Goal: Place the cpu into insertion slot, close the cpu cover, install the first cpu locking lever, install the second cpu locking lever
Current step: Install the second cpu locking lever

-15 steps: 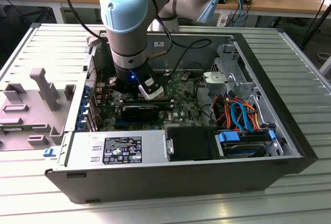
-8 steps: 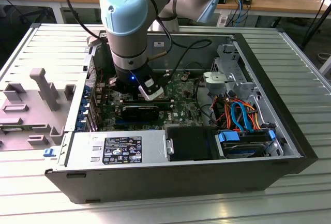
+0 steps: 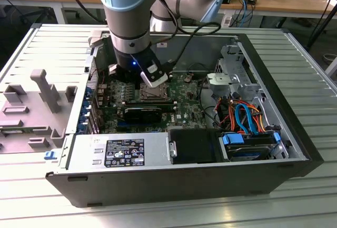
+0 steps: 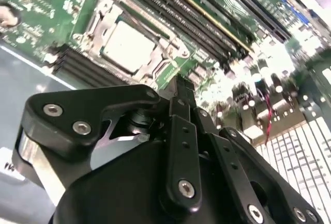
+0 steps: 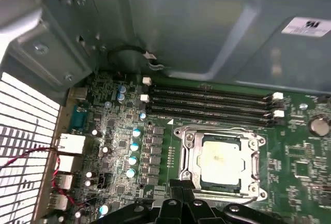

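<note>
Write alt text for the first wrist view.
The cpu sits in the insertion slot with the cpu cover closed over it, and the gripper hangs right beside the socket. Around it lie the green motherboard, black memory slots and the grey case wall.

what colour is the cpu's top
Dull silver-grey, clearest on the cpu in the first wrist view.

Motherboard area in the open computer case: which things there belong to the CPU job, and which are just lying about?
Job in hand:
- cpu, seated in the insertion slot
- cpu cover, down around it
- gripper, beside the socket

Just there:
- memory slots
- power supply
- orange and blue cables
- drive cage
</note>
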